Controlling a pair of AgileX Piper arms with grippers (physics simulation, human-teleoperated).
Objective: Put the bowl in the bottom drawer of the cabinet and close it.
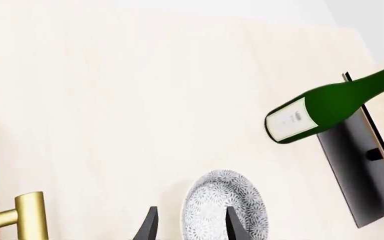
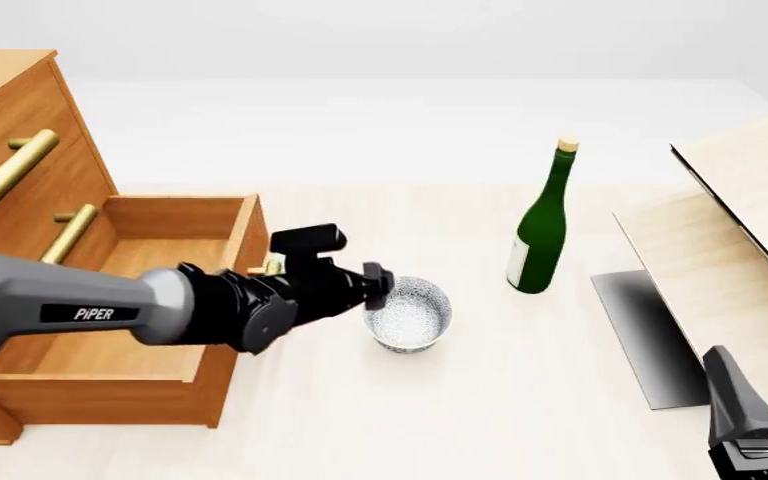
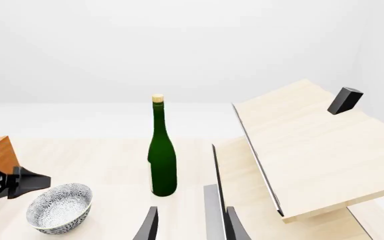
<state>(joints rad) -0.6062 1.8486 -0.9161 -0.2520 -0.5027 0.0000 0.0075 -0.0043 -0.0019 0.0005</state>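
The bowl (image 2: pixel 408 312) sits on the table just right of the open bottom drawer (image 2: pixel 117 300), with the green bottle (image 2: pixel 540 222) standing further right (pale boards (image 2: pixel 731 250) beyond it). The left gripper (image 2: pixel 381 287) has its fingers apart astride the bowl's rim, as its wrist view shows; the right gripper (image 3: pixel 190 225) hangs spread, well apart.

Bkgd: plain white-grey, featureless, no visible walls. Plain white tabletop (image 2: pixel 398 420). Tilted light-wood boards (image 2: pixel 738 250) at right w/ dark undersides. Light even, diffuse; soft shadows only.
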